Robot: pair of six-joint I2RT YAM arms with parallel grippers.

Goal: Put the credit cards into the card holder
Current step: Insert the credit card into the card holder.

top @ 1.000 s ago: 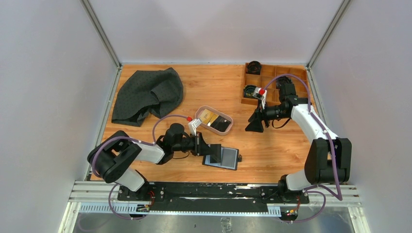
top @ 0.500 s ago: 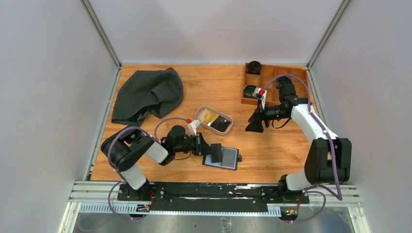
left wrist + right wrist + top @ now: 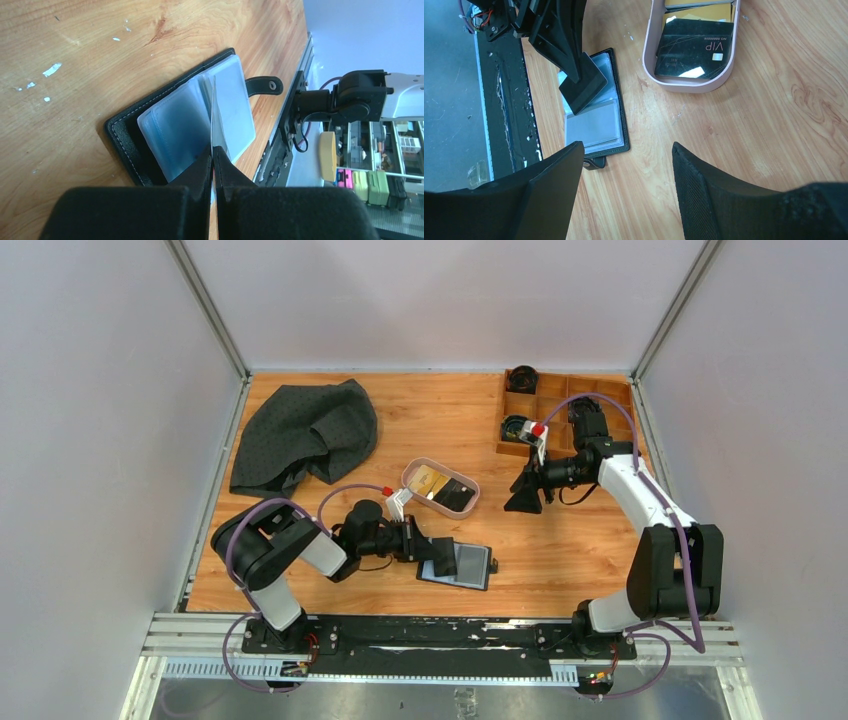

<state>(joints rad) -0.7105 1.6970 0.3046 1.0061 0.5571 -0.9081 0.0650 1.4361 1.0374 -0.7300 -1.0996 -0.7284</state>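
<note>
Far left, the cloth (image 3: 305, 435) is heaped against the left edge of the table (image 3: 560, 570). There is bare wood all along its near side.

My left gripper (image 3: 428, 550) is clamped tight on a dark card (image 3: 446, 558). The wrist view shows that card (image 3: 214, 115) edge-on between the fingers (image 3: 197, 170). It is held nearly flat over the open holder (image 3: 470, 566), roughly along the fold between the two clear pockets (image 3: 175, 130). I can't tell whether its lower edge touches them. No print is readable on it from any view.

The holder lies flat near the table's near edge. Its strap (image 3: 262, 86) points to the right. To its right and beyond it the wood is open.

Just beyond the holder is the tray (image 3: 411, 477), apart from it. A gold card (image 3: 428, 481) lies at its left end and a black card (image 3: 691, 52) at its right. The black one reads "VIP", with a line starting "NO" and digits I can't make out for certain.

My right gripper (image 3: 523, 502) hangs above bare wood just right of the tray. Its jaws are partly open with nothing between them. There is free table on every side of it.

Far right, the box (image 3: 518, 408) sits in the back corner against the right edge, with dark round things in its left compartments.
</note>
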